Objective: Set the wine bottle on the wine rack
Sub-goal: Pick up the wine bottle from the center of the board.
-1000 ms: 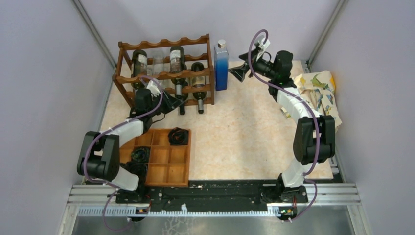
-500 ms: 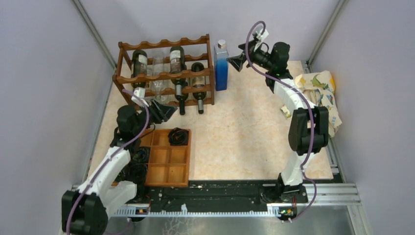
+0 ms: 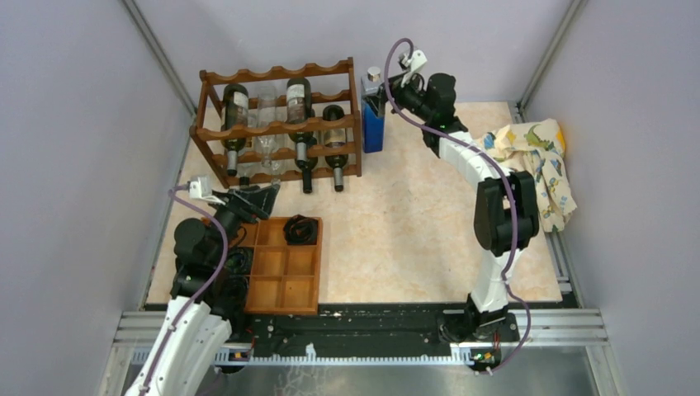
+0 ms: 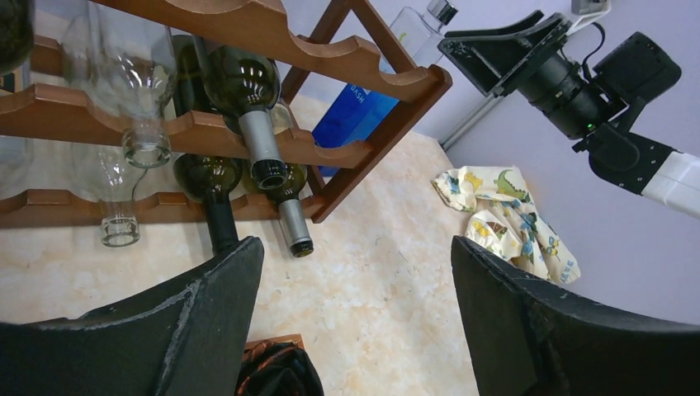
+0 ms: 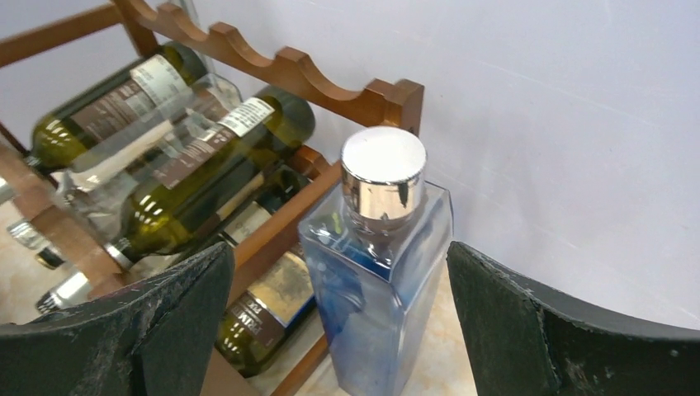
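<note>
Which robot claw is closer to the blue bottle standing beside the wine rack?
The right. The right gripper is open right by the cap of the blue bottle; the left gripper sits far off by the wooden tray.

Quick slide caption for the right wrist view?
Open right gripper framing the silver-capped blue bottle that stands upright beside the wine rack.

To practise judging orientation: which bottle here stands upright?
The blue square bottle with the silver cap, standing beside the wine rack; the other bottles all lie on their sides in the rack.
</note>
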